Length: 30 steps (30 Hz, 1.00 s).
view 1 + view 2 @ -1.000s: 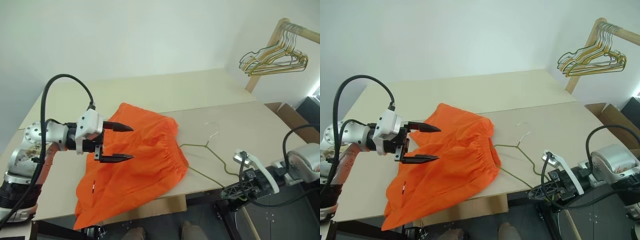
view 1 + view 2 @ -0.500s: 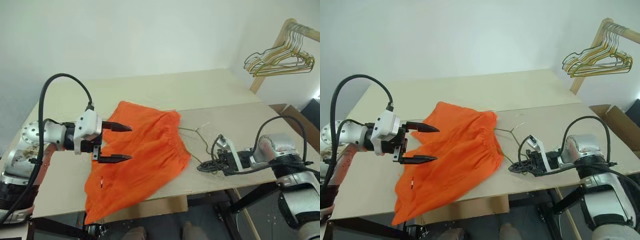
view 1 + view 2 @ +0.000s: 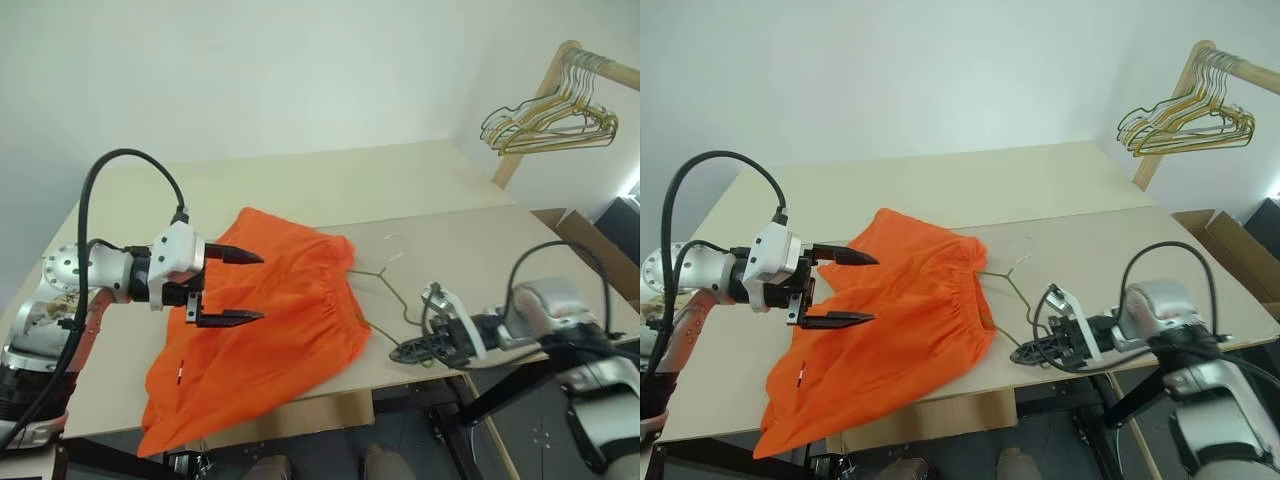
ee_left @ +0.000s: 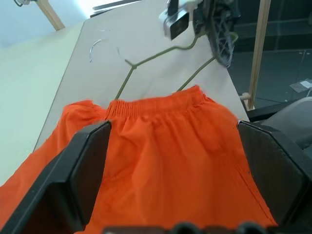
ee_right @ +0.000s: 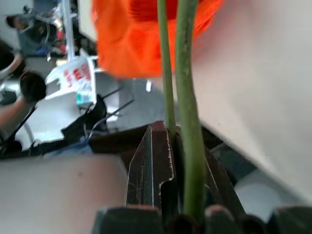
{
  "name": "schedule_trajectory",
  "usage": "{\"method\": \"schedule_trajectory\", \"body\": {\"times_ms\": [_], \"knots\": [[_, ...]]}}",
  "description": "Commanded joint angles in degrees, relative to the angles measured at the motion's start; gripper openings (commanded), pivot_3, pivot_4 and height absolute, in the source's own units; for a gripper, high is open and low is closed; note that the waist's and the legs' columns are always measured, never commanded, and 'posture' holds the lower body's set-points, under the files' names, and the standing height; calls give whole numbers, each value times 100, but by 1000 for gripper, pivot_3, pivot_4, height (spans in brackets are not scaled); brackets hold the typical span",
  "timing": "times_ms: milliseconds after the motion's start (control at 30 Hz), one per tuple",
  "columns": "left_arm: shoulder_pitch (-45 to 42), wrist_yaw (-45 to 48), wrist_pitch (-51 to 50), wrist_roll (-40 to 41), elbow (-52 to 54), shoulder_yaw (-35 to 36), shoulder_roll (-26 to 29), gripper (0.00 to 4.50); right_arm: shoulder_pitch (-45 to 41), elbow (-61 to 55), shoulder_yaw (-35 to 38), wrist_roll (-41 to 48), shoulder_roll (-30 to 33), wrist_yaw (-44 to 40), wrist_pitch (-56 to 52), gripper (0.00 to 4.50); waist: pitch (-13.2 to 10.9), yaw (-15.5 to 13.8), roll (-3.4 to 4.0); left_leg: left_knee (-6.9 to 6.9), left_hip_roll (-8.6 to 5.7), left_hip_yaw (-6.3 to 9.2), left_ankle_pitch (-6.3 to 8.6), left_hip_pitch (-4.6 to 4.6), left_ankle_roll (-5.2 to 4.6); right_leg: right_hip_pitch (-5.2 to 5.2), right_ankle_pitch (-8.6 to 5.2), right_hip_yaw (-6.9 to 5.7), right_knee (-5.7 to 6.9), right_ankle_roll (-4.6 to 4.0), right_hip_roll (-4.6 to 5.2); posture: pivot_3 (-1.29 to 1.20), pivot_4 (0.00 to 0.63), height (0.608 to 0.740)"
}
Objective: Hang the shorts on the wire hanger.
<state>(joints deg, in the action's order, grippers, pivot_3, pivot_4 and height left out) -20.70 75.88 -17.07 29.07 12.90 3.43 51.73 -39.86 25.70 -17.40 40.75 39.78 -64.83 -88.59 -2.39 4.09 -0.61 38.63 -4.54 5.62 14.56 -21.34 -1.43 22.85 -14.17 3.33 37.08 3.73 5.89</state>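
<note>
- Risk: the wire hanger [image 3: 1002,300] is pinched at one lower corner only, so it may swivel in the grip, and its far end could ride over the waistband of the shorts [image 3: 890,320] instead of entering it.
- Risk: the fabric is loose and not held; a push from the wire would likely bunch or drag it along the table [image 3: 940,180], and the part already hanging over the near edge could pull the rest off.
- Right gripper [image 3: 1032,352]: fingers pressed together on the hanger's wire, at the near table edge, just beside the shorts' waistband on the robot's right. The right wrist view shows the wire running out between the shut fingers towards the orange cloth.
- Left gripper [image 3: 240,287]: fingers spread wide, holding nothing, poised above the shorts' middle, apart from the fabric.
- Shorts: spread on the table, waistband towards the hanger.
- Hanger: lying on the table beside the waistband, one arm reaching it; whether it has gone under the cloth cannot be told.
</note>
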Motion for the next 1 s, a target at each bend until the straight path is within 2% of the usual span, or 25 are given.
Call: {"method": "schedule_trajectory", "body": {"times_ms": [33, 200, 367, 467, 600, 767, 1000], "knots": [[-125, 7, 106, -21, 67, 99, 70, 4486, -400, 565, 207, -220, -192, 127, 170, 0, 0, -15, 0, -1, 0, 0, 1, -7, 2, 11, 0, 1, 0, 0, -2, -27, 0, 740], [4, -10, 115, -12, 143, 170, 114, 4486, -457, 664, 358, -113, -192, -166, 266, 0, 1, -43, -2, 5, -2, 5, -1, -47, 6, 41, 1, 1, 1, -2, 2, -12, 6, 740], [58, -52, 118, -10, 175, 227, 166, 4486, 55, -692, 51, 492, 443, -1021, 52, 0, 1, -76, -1, 4, -2, 6, 0, -47, 6, 41, 1, 0, 1, -1, -1, 4, 2, 740], [53, -92, 117, -15, 164, 223, 163, 4486, 252, -1238, -19, 680, 682, -1181, -12, 0, 1, -113, -1, 4, 0, 6, 0, -40, 5, 34, 1, -1, 0, -1, -3, 0, 5, 740], [213, -216, 40, -205, 301, -152, 57, 4486, 587, -1724, -221, 661, 732, -902, -159, 0, 3, -150, -4, 4, 14, 4, 3, -27, 9, 26, 1, 1, 0, -1, -17, -12, 2, 740], [115, -466, -31, -731, 193, -823, -246, 4486, 635, -1591, 60, 563, 450, -435, -227, 0, 3, -168, -5, 9, 19, 2, 7, -31, 16, 28, 4, 5, 1, -6, -23, -47, 5, 740], [48, -201, 182, -846, 14, -884, -162, 4486, 738, -1213, 583, 521, 217, 294, -390, 0, 3, -133, -4, 9, 24, 1, 10, -38, 20, 37, 4, 8, -1, -7, -28, -71, 3, 740]]}}
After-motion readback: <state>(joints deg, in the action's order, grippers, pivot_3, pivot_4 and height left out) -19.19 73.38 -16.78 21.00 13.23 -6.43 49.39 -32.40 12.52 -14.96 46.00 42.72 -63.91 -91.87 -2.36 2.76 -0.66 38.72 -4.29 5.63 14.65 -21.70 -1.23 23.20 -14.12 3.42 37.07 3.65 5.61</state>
